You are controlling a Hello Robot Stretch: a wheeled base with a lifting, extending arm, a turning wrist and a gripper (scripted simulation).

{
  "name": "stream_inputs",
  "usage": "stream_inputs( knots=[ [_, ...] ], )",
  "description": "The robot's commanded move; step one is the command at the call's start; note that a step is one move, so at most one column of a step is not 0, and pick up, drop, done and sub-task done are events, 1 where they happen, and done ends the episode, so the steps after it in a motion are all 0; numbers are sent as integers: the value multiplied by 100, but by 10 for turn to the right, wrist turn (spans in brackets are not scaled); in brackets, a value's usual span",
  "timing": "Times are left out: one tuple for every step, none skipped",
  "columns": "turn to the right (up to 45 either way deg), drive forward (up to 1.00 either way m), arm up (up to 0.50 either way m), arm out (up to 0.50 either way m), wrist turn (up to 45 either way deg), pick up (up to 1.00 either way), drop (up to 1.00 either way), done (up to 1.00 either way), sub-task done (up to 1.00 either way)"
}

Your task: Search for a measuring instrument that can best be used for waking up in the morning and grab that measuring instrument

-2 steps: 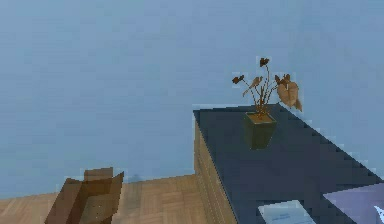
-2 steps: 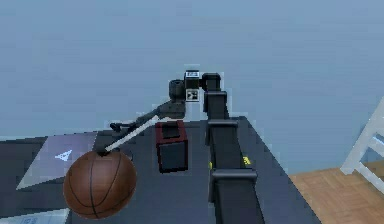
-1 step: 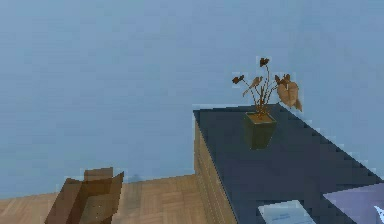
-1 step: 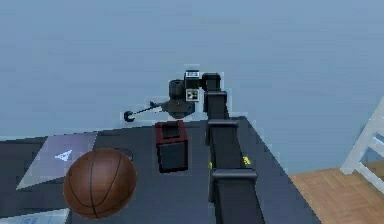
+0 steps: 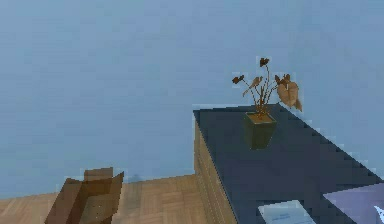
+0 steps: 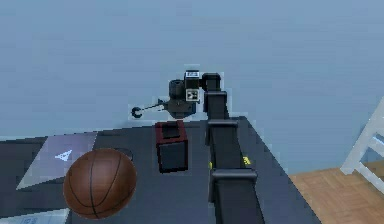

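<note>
A small dark boxy thing with red edges (image 6: pixel 172 148) stands on the dark tabletop (image 6: pixel 270 175) in the arm side view; it may be the clock, but I see no dial. The arm's dark bar (image 6: pixel 228 160) reaches over the table to the two white marker squares. Left of them is the gripper (image 6: pixel 143 108), its thin fingers (image 6: pixel 137 110) against the blue wall just above and left of the boxy thing. I cannot tell whether it holds anything.
A brown basketball (image 6: pixel 100 183) and a grey flat sheet (image 6: pixel 58 160) lie on the table's left part. A white chair (image 6: pixel 366 148) stands at the right. In the forward view, a potted plant (image 5: pixel 263 112) sits on the table (image 5: pixel 300 165) and a cardboard box (image 5: pixel 88 198) on the wooden floor.
</note>
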Motion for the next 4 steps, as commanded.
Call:
stream_inputs(
  knots=[
    [0, 0, -30, 0, 0, 0, 0, 0, 0],
    [0, 0, 0, 0, 0, 100, 0, 0, 0],
    [0, 0, 10, 0, 0, 0, 0, 0, 0],
    [0, 0, 0, 0, 0, 0, 0, 100, 0]
  ],
)
